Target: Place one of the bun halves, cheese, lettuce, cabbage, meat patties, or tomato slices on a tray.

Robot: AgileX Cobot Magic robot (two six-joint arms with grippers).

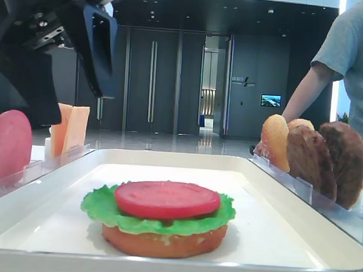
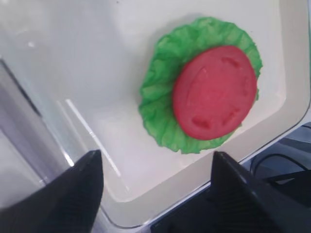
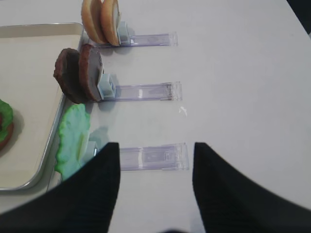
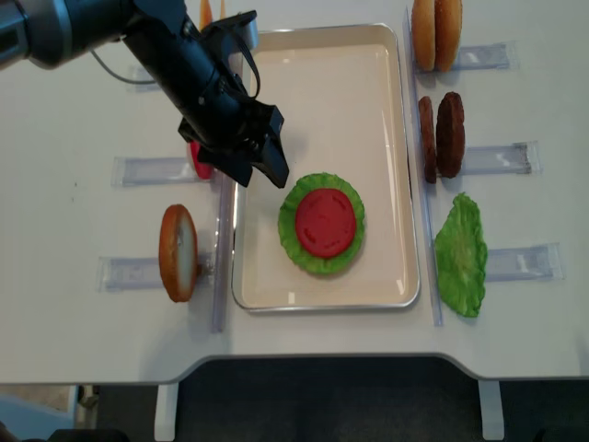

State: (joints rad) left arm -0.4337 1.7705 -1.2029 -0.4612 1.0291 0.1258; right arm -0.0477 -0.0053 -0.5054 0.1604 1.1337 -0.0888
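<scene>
A white table [image 4: 83, 230] carries a white tray [image 4: 386, 83] with a raised rim, set lengthwise between two rows of clear racks [image 4: 502, 158]. On the tray, toward its near end, sits a stack: a bun half [image 1: 164, 242] at the bottom, a ruffled green lettuce [image 4: 296, 241] on it, and a tomato slice [image 4: 325, 222] flat on top.

The left gripper [image 4: 262, 152] hangs above the tray's left edge, just beside the stack and not touching it. Its fingers [image 2: 73, 194] are spread wide with nothing between them; the left wrist view looks down past them at the tomato slice and lettuce.

Left of the tray, a second tomato slice [image 1: 9, 144] stands upright in a rack, with cheese [image 1: 69, 129] slices upright behind it, and a lone bun [image 4: 178, 252] stands on edge nearer the front.

Right of the tray, two buns [image 4: 435, 34] stand on edge at the far rack, two patties [image 4: 442, 136] at the middle one, and a spare lettuce [image 4: 460, 253] leans at the nearest.

The right gripper [image 3: 155, 189] shows only in its own wrist view, held back short of the table's near edge, facing the racks, fingers apart and holding nothing.

Behind the table the room is a dim lobby with tall dark doors [image 1: 151, 79] and a glossy floor. A person [image 1: 350, 59] in a grey T-shirt stands at the right.
</scene>
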